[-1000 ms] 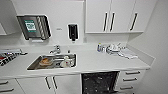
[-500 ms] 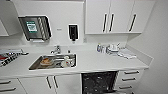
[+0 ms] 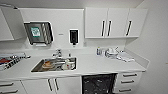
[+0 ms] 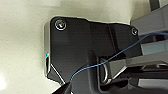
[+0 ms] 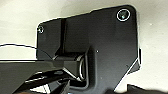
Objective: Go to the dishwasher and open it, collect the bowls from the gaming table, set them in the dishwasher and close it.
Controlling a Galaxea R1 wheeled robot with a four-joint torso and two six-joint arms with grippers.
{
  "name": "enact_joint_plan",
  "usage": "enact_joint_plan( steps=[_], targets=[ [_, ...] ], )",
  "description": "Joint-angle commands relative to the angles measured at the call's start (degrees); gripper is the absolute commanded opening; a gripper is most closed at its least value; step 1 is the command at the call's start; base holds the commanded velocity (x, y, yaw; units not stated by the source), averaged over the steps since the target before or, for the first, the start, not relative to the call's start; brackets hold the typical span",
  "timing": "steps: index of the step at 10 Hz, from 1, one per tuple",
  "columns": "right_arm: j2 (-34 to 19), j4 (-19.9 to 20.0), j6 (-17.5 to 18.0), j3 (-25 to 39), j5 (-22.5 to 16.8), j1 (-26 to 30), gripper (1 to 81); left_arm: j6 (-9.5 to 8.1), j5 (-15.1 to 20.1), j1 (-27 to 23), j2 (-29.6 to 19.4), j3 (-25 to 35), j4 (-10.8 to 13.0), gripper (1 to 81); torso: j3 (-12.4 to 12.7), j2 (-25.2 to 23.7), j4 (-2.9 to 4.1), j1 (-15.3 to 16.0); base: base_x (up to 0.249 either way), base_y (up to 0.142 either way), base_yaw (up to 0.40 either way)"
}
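dishwasher [image 3: 98, 83]: under the counter [image 3: 100, 65], beside the sink [image 3: 55, 64]; dark cavity with racks exposed, apparently open.
claws: grip state cannot be told; placement relative to the dishwasher cannot be told.
risk: the base may strike the lowered door, judged likely if approached too closely.

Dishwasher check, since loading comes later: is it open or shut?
Open, it seems: the dishwasher bay under the counter shows a dark interior with rack-like glints, not a silver-grey front.
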Motion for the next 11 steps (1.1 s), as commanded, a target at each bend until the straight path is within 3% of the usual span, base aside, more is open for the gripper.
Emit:
enact_joint_plan(
  steps=[1, 4, 5, 8, 11],
  targets=[
    [-0.06, -0.60, -0.47, -1.11, -1.78, 3.39, 81.1, -0.05, 2.14, -2.11, 1.41, -4.02, 0.77, 81.1, -0.05, 5.38, 0.00, -3.47, 0.000, 0.000, 0.000],
    [1.70, -0.60, -0.47, -3.93, -1.70, 3.22, 81.1, 0.22, 2.14, -1.93, 5.02, -9.66, 0.86, 81.1, 0.13, 11.52, 0.00, -7.47, 0.000, 0.000, 0.000],
    [2.23, -0.69, -0.47, -4.72, -1.70, 3.30, 81.1, 0.48, 2.14, -1.93, 5.73, -10.72, 0.86, 81.1, 0.13, 8.02, 0.00, -5.23, 0.000, 0.000, 0.000],
    [3.81, -0.60, -0.47, -7.09, -1.70, 3.30, 81.1, 0.66, 2.14, -1.85, 8.10, -13.70, 0.86, 81.1, 0.13, 10.40, 0.00, -6.84, 0.000, 0.000, 0.000],
    [4.25, -0.95, -0.47, -7.62, -1.70, 3.22, 81.1, 0.66, 2.14, -1.84, 10.91, -17.31, 0.86, 81.1, 3.87, 10.10, 0.00, -6.82, 0.000, 0.000, 0.000]
  ],
)
